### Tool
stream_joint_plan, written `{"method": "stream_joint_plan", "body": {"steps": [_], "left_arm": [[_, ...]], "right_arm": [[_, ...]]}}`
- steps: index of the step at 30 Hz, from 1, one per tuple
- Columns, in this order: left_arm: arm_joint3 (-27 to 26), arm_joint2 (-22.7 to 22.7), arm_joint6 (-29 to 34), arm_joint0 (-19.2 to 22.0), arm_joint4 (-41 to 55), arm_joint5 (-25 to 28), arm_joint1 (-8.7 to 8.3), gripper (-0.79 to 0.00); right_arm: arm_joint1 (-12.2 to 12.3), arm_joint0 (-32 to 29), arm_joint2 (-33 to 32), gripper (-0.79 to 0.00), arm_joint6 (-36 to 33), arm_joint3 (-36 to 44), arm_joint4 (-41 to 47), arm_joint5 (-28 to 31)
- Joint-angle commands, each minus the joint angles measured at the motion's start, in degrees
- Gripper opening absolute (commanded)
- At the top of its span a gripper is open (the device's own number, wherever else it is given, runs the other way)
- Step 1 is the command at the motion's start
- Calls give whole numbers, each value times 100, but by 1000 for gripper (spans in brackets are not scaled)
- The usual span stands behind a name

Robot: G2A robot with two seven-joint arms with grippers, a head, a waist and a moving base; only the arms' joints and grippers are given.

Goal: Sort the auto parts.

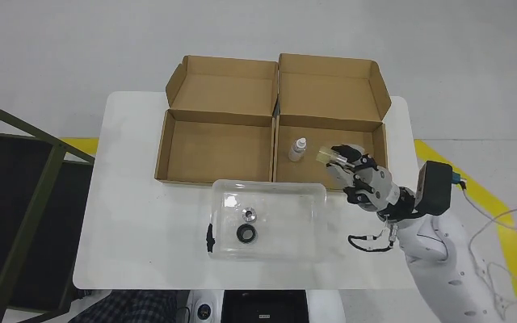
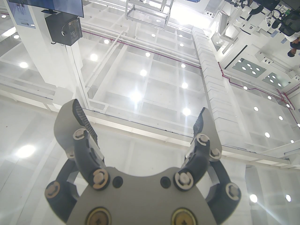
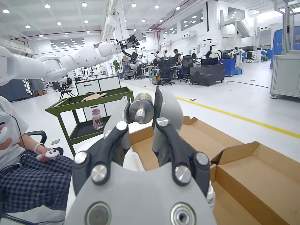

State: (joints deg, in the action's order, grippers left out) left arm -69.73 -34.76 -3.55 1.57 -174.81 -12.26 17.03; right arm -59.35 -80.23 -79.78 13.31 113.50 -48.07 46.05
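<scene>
Right claw is clamped on a metal cylinder. The part is pinched crosswise between the two fingers near their tips, with one stepped end turned toward the wrist camera.

From the top view, the right claw is held over the right cardboard box, toward its front half. A small white bottle is stood upright in the same box, near the claw but apart from it. The left cardboard box is set touching the right one, both with lids folded back.

A clear tray is placed on the white table just in front of the boxes. A round metal part and a black ring are seen inside it, just beside each other. A small black piece is seen at the tray's outer edge (in or out cannot be told).

Left claw is raised toward the ceiling, fingers spread wide apart, nothing between them.

Writing: a printed poster is seen on a pillar (too small to be made out).
</scene>
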Motion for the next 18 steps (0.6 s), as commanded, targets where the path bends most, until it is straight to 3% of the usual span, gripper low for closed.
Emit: {"method": "stream_joint_plan", "body": {"steps": [1,18], "left_arm": [[0,0,0,0,0,0,0,0],[0,0,0,0,0,0,0,0]], "right_arm": [[-5,-9,-2,-785,-26,22,-64,10],[-10,76,202,-785,-824,-324,-622,234]]}}
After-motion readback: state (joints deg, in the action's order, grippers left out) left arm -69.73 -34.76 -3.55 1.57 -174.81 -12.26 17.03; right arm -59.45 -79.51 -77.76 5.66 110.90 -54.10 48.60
